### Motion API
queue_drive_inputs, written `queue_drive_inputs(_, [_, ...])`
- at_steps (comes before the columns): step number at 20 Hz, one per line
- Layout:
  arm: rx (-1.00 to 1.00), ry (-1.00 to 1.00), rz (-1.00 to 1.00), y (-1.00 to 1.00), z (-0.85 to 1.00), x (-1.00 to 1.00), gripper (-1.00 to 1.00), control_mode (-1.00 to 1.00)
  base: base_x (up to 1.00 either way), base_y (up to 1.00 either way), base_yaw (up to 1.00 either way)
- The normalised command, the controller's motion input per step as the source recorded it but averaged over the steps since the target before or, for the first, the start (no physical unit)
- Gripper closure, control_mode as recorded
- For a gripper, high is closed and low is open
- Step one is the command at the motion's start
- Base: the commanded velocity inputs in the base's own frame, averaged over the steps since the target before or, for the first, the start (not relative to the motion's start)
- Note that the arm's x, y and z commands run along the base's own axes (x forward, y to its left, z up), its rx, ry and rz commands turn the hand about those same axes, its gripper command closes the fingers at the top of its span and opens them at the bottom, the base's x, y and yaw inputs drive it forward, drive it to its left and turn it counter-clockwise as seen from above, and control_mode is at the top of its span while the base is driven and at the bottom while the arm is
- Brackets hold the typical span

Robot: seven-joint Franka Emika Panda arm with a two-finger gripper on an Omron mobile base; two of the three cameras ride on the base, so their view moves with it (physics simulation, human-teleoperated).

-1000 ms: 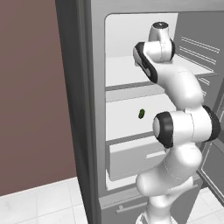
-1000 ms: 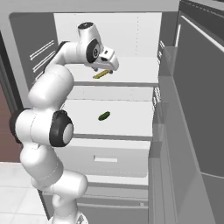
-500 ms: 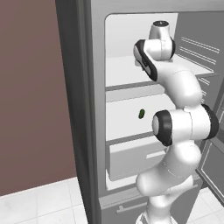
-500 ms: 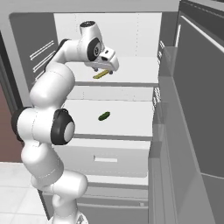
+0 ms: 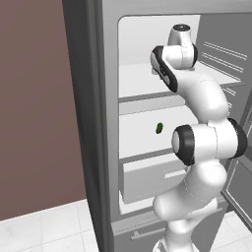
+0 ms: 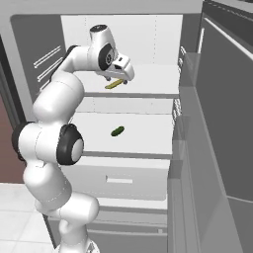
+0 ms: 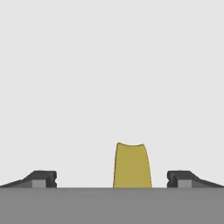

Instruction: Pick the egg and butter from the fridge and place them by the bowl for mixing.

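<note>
Butter, a thin yellow stick (image 7: 132, 166), lies on the tall grey-silver fridge's (image 6: 197, 148) upper white shelf (image 6: 148, 81), directly between the gripper's (image 7: 112, 179) wide-apart empty jaws, its long axis running straight ahead of them.

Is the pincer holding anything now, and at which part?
Nothing is held: the pincer is open, with the butter between its tips, untouched.

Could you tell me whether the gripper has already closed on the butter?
No, the gripper is open, its fingertips standing apart on either side of the butter.
</note>
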Motion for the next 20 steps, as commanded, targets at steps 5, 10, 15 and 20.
queue_drive_inputs(5, [0.00, 0.00, 0.00, 0.00, -0.67, -0.12, 1.00, -1.00, 0.00, 0.00, 0.00])
queue_drive_inputs(10, [0.00, 0.00, 0.00, 0.00, -0.67, -0.12, 1.00, -1.00, 0.00, 0.00, 0.00])
queue_drive_inputs(15, [0.00, 0.00, 0.00, 0.00, -0.67, -0.21, 1.00, -1.00, 0.00, 0.00, 0.00])
queue_drive_inputs(20, [0.00, 0.00, -0.01, 0.00, -0.50, -0.20, 1.00, -1.00, 0.00, 0.00, 0.00])
